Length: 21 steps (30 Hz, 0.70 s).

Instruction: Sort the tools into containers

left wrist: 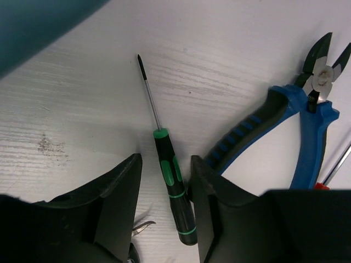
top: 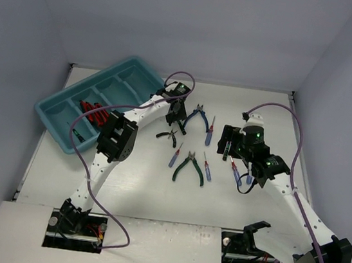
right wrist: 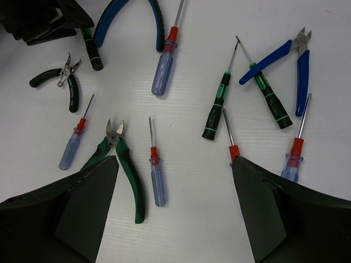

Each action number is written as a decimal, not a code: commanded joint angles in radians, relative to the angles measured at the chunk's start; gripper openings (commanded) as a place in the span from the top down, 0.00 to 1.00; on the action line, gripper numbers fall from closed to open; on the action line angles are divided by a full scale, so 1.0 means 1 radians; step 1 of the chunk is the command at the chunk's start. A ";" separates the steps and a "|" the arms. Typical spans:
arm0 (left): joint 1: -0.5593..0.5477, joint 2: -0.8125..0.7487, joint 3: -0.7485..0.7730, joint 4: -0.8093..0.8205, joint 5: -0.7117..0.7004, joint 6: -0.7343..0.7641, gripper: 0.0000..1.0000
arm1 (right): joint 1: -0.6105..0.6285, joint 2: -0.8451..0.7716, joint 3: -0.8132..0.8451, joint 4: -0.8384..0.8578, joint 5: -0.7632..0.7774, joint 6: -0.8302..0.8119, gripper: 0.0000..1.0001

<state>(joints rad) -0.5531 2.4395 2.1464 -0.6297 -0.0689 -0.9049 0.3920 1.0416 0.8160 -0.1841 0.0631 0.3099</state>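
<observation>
Green-handled screwdriver [left wrist: 174, 186] between the half-open jaws of the left gripper [left wrist: 165, 164].
It lies flat on the worktop [top: 135, 191] toward the far edge, not clamped: a gap shows along one side of its handle. Blue-handled cutters [left wrist: 307, 137] lie just beside it, and the teal tray [top: 50, 126] sits at the far left corner. The right gripper [right wrist: 174, 164] hangs spread wide over loose tools, holding nothing.

Teal tray [top: 130, 77], red cutters [top: 94, 113], black screwdriver [left wrist: 171, 175] with green bands, blue-and-black pliers [left wrist: 310, 148], whitish wood-grain table [left wrist: 247, 55].
</observation>
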 commanded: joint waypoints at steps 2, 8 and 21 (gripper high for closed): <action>-0.017 -0.040 -0.026 0.012 -0.030 0.008 0.69 | -0.006 -0.029 -0.004 0.034 0.000 -0.004 0.18; -0.043 -0.089 -0.122 0.002 -0.027 0.047 0.83 | -0.005 -0.048 -0.012 0.034 0.004 0.003 0.18; -0.048 -0.296 -0.041 0.004 0.005 0.197 1.00 | -0.007 -0.052 -0.017 0.032 0.007 0.004 0.18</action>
<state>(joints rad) -0.6010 2.3482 2.0211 -0.6227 -0.0631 -0.7723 0.3912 1.0058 0.7925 -0.1848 0.0634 0.3106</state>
